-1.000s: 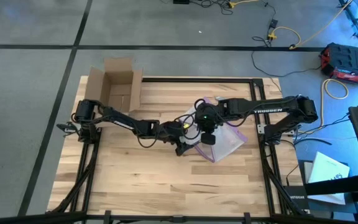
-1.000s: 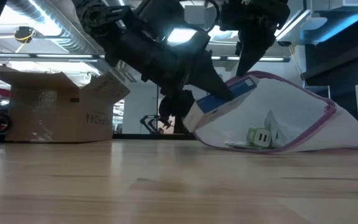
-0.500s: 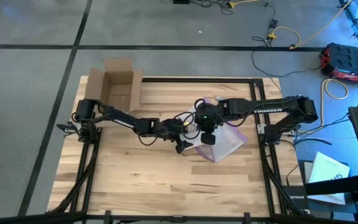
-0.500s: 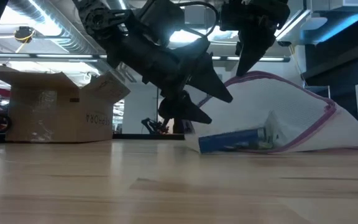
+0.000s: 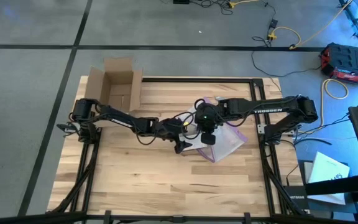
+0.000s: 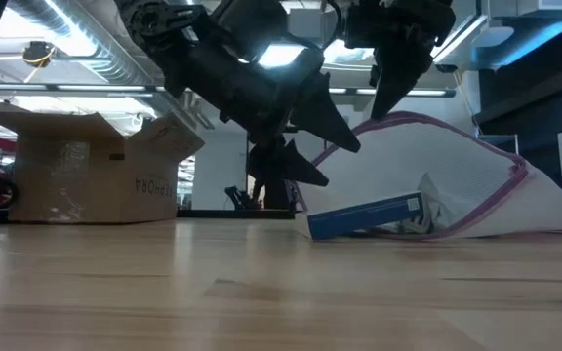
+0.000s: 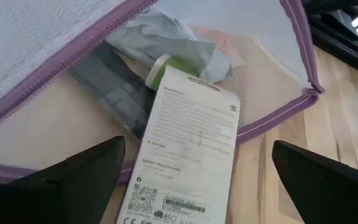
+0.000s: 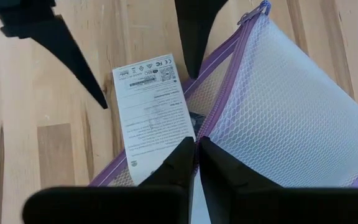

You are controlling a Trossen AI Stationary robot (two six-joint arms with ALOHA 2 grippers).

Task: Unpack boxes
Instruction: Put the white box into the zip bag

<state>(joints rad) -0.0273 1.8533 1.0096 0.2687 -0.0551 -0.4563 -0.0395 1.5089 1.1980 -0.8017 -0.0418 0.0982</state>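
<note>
A clear mesh bag with a purple zip edge [image 5: 227, 142] lies at the table's middle, its mouth held up by my right gripper [image 8: 196, 142], which is shut on it. A flat package with a white printed face and a blue side [image 7: 191, 149] lies on the table, half out of the bag's mouth [image 6: 364, 216]. My left gripper [image 7: 197, 143] hovers open just above the package, a finger on either side, touching nothing. The brown cardboard box [image 5: 118, 84] stands on its bottom at the far left corner, flaps open. My right gripper pinches the upper purple zip edge [image 8: 205, 124] of the bag's mouth between its two fingers. The fingers come from above, pointing down. That edge is lifted into an arch [image 6: 413, 119], while the bag's lower side rests on the table.
Inside the bag lie a grey pouch [image 7: 114, 78] and a green-capped item [image 7: 161, 63]. Bare wooden table [image 5: 142, 180] stretches toward the near edge. Black frame rails [image 5: 263, 155] run along the table's sides.
My left gripper has opened and let go of the flat package. The package, held tilted at the bag's mouth a second ago, has dropped and now lies slightly tilted, its outer end on the table and its inner end propped on the things in the bag's mouth. My right gripper has kept still on the zip edge.
</note>
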